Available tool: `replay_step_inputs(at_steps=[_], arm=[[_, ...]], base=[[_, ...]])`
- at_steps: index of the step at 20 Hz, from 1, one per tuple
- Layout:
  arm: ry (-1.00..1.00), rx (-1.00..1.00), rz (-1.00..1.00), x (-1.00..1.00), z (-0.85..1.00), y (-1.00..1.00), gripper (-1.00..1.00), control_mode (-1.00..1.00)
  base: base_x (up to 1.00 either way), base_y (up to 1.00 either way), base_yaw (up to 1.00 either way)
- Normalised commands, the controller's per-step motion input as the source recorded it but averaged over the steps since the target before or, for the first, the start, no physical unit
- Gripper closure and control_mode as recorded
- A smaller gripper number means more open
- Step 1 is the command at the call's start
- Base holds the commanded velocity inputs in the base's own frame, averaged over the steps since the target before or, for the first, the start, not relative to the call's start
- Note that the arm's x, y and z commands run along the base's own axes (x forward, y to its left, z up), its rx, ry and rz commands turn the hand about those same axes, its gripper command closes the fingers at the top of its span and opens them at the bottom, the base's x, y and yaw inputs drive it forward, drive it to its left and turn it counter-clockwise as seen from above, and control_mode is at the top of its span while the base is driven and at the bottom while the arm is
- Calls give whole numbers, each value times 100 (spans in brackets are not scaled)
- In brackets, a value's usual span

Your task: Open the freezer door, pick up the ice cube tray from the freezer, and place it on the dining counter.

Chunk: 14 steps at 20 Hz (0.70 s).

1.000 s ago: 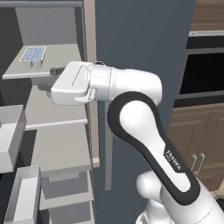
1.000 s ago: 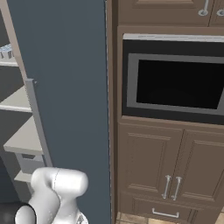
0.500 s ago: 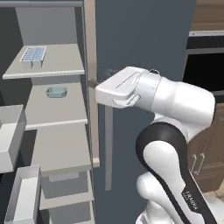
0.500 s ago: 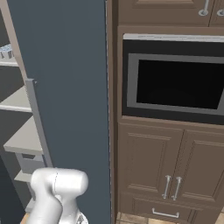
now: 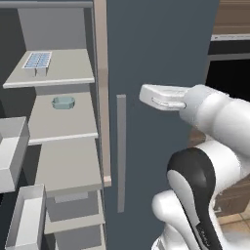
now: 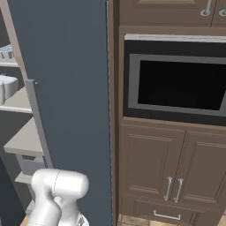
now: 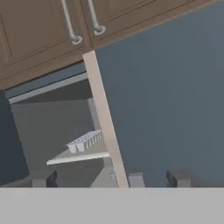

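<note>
Hand view: ice cube tray above-left of open gripper

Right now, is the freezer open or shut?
Open. In the left base view the freezer interior is exposed: grey shelves are in plain sight, with the ice cube tray lying on the top shelf.

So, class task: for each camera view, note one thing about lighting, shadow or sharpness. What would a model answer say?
Left base view: flat, even rendered light, with the ice cube tray crisp on its shelf. Right base view: the oven window is uniformly black, no glare or reflection. Hand view: softer and blurrier; the freezer interior is dim grey, and the tray's cells smear together.
</note>
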Motion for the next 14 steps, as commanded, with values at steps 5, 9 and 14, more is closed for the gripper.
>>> replay_step_inputs(at_steps=[5,9,14], arm=[[31,0,-35,-55,-12,-98,-100,-100],[33,-2,-13,-72,-24,-84,-100,-100],[35,-5,0,-67,-26,-50,-100,-100]], base=[[0,0,0],[0,0,0],[0,0,0]])
